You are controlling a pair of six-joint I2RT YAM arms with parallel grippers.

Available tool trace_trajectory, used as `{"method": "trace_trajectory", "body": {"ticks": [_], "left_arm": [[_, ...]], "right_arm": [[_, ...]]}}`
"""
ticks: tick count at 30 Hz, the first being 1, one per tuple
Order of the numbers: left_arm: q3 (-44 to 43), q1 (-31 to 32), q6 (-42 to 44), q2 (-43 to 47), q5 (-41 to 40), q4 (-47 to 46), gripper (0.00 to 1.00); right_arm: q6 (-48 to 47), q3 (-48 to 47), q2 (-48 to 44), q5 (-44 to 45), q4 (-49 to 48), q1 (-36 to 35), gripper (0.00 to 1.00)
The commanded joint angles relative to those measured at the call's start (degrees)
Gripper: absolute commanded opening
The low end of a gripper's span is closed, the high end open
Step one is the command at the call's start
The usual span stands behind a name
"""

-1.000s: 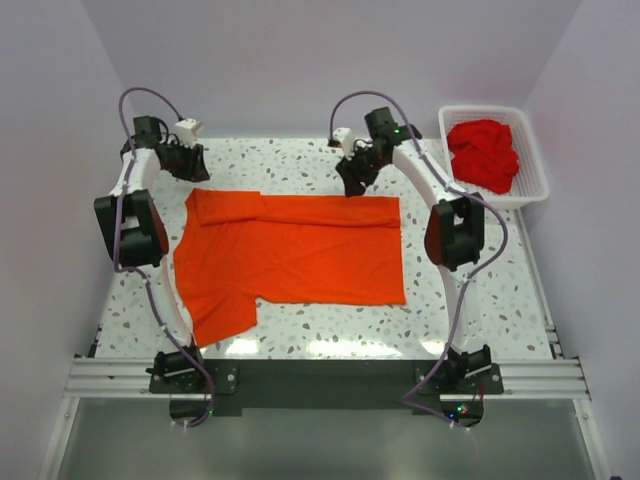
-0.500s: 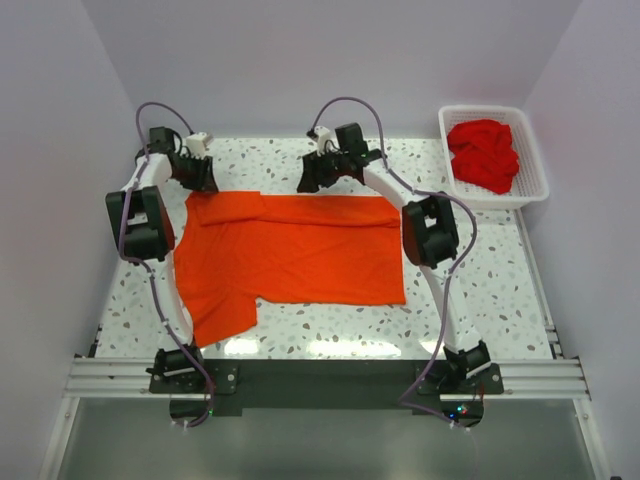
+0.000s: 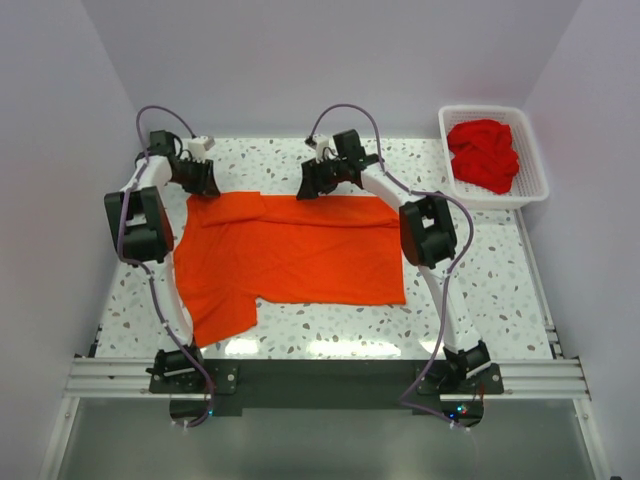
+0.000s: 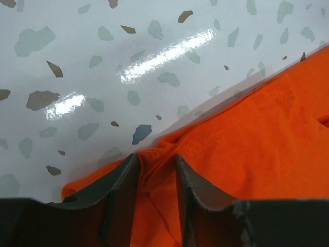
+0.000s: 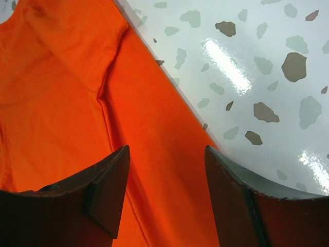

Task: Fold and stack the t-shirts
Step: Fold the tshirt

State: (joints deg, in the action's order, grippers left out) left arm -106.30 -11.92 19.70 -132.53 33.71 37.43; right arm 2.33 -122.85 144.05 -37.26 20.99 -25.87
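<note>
Orange-red t-shirt (image 3: 290, 255) lies spread on the table (image 3: 480, 290), its far edge folded over. Left gripper (image 4: 154, 170) pinches its far corner; right gripper (image 5: 167, 154) straddles that edge, jaws apart. Deeper red shirts (image 3: 484, 153) wait unfolded in the basket (image 3: 535, 150).

Orange t-shirt (image 3: 290, 250) lies flat on the speckled table (image 3: 480, 290) — both grippers at its far edge — red shirts (image 3: 483, 153) fill the far-right basket (image 3: 535, 185).

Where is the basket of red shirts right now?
In the top view the white basket sits at the table's far right corner, holding the crumpled red shirts, beyond the right arm and apart from the spread orange shirt.
</note>
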Motion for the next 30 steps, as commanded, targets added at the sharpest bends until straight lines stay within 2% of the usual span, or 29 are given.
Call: {"method": "trace_trajectory", "body": {"ticks": [1, 13, 30], "left_arm": [[1.35, -0.03, 1.74, 4.91, 1.53, 0.54, 0.4], [4.61, -0.12, 1.48, 8.16, 0.3, -2.54, 0.41], [1.19, -0.21, 0.42, 3.77, -3.04, -1.57, 0.39]], "right_arm": [[-1.36, -0.37, -4.3, -1.94, -0.6, -0.24, 0.63], [-1.19, -0.2, -4.56, -2.74, -0.6, -0.24, 0.63], [-1.8, -0.81, -4.13, -2.82, -0.25, -0.24, 0.63]]}}
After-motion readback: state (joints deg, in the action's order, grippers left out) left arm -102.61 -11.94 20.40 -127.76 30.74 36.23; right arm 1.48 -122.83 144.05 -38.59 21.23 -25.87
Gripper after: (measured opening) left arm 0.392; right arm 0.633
